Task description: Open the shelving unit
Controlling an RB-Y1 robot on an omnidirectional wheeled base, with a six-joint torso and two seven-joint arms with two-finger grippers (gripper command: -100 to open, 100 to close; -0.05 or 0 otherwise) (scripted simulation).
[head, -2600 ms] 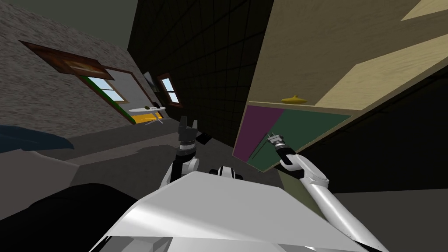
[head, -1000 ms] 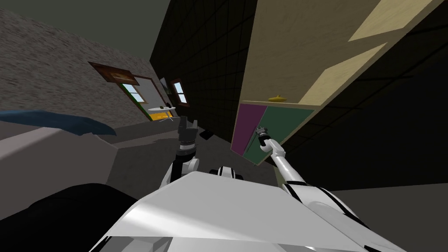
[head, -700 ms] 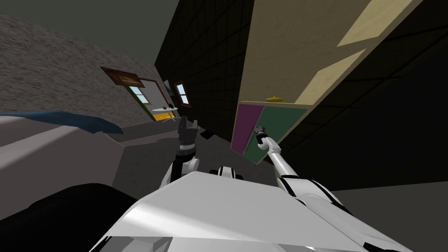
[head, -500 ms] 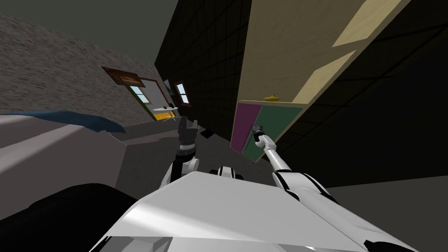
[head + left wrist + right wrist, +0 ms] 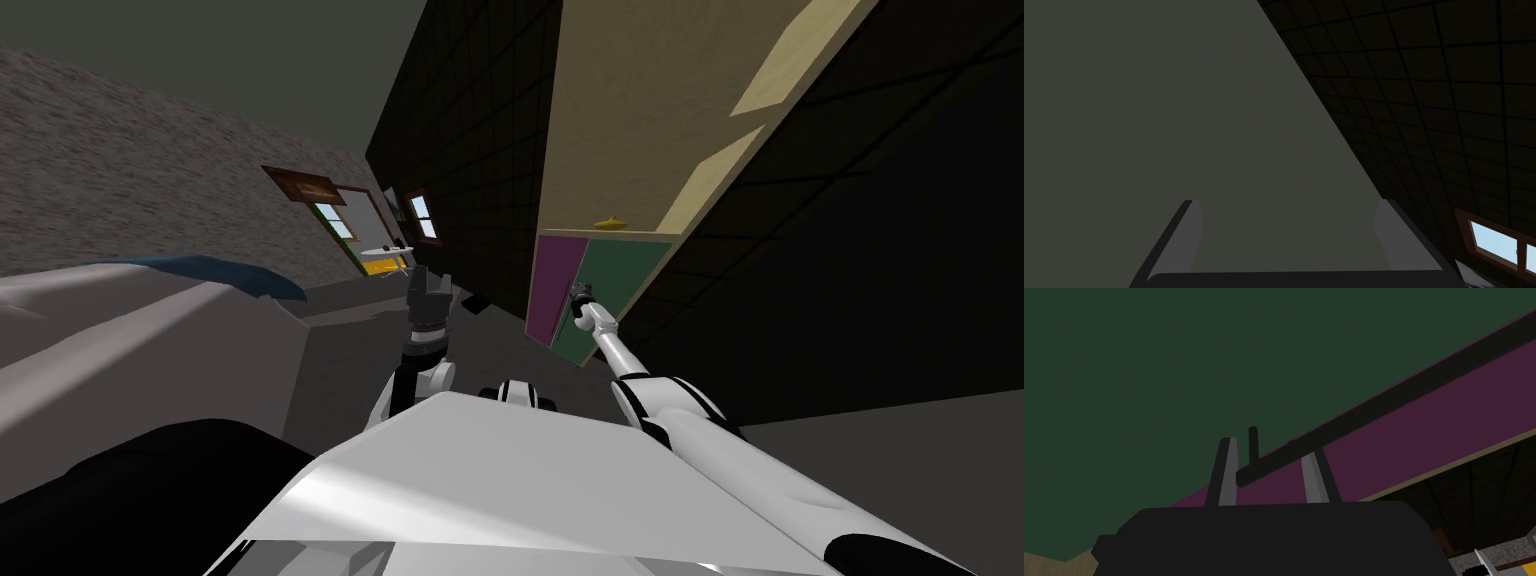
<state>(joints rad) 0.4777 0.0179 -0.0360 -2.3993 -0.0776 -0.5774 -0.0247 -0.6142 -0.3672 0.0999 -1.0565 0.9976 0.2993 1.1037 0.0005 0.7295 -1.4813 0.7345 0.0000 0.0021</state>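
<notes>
The shelving unit [image 5: 640,120] stands tall and tan to my right front, its back against the dark tiled wall [image 5: 470,150]. Its lowest bay is fronted by a purple door [image 5: 553,285] and a green door [image 5: 615,285] side by side. Both look flush with the frame, though the steep angle makes that hard to judge. A dark bar handle [image 5: 1384,400] runs along the seam between them. The right hand [image 5: 1268,449] has its fingers open at the bar's end, with the right arm stretched out nearly straight. Open floor [image 5: 350,335] lies between the unit and a grey piece of furniture [image 5: 130,350] on the left. The left hand [image 5: 428,290] points upward, well apart from the unit, fingers spread.
</notes>
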